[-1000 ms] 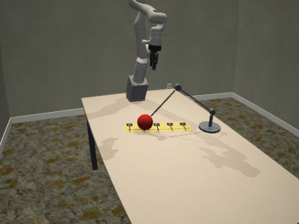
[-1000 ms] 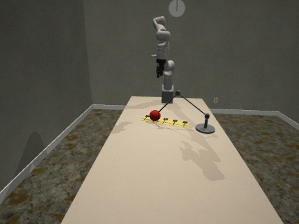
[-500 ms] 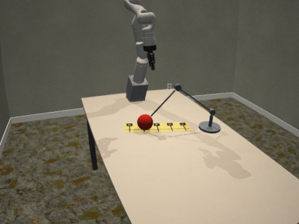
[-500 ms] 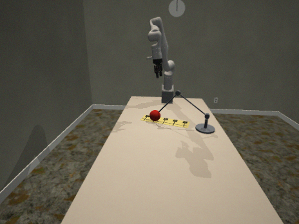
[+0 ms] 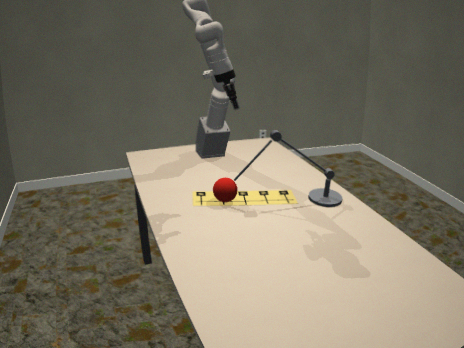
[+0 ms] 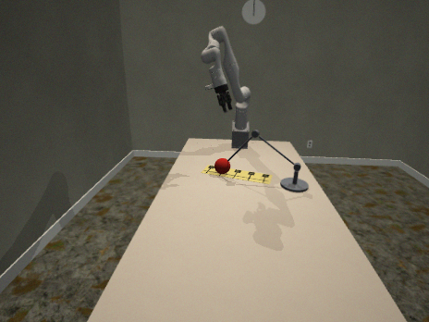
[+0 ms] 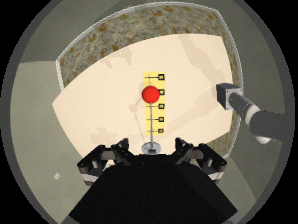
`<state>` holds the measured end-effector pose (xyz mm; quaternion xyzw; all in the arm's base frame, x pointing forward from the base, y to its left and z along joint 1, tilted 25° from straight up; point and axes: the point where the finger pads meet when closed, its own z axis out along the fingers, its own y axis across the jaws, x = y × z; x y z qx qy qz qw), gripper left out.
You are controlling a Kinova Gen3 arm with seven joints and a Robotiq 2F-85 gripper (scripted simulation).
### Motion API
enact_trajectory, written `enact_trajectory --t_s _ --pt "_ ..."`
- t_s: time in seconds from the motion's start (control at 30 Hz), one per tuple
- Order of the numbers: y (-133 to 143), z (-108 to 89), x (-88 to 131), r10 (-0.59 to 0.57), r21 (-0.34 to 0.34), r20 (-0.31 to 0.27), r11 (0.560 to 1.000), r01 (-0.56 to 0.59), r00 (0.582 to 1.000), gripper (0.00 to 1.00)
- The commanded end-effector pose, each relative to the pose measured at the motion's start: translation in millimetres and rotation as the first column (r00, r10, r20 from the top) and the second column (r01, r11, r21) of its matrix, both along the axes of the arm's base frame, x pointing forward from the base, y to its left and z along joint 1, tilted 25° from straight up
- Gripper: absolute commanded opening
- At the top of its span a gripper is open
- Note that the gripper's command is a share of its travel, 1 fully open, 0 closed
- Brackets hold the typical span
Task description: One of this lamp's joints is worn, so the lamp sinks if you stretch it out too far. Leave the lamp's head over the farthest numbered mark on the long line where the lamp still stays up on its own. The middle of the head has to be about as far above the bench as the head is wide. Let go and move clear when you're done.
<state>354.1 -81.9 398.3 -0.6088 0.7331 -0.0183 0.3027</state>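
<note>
The lamp has a round grey base (image 5: 325, 197), two thin dark arm links meeting at an elbow joint (image 5: 275, 135), and a red ball head (image 5: 225, 189). The head hangs just above the yellow strip (image 5: 245, 198) with its numbered marks, over the second mark from the far-left end. The head also shows in the exterior view (image 6: 222, 166) and in the wrist view (image 7: 150, 95). My gripper (image 5: 233, 102) is open and empty, high in the air near the robot's pedestal, well above and behind the lamp. It also shows in the exterior view (image 6: 225, 102).
The robot's grey pedestal (image 5: 213, 137) stands at the bench's far end. The bench's left edge runs close to the strip's far-left end. A wall outlet (image 5: 262, 133) sits behind the bench.
</note>
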Motion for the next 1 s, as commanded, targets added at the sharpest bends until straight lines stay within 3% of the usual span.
enact_trajectory --t_s 0.0,0.13,0.63,0.7,0.97 --pt "2 1.7 0 0.023 0.048 0.019 0.999 -0.024 1.000 1.00" --pt "2 1.5 0 0.033 0.077 0.029 0.996 -0.035 0.999 1.00" --pt "-4 -73.5 31 0.031 0.076 0.028 0.997 -0.033 0.999 1.00" --pt "-4 -73.5 31 0.031 0.076 0.028 0.997 -0.033 0.999 1.00" --pt "-12 -110.6 47 0.023 0.080 0.034 0.996 -0.025 0.999 1.00"
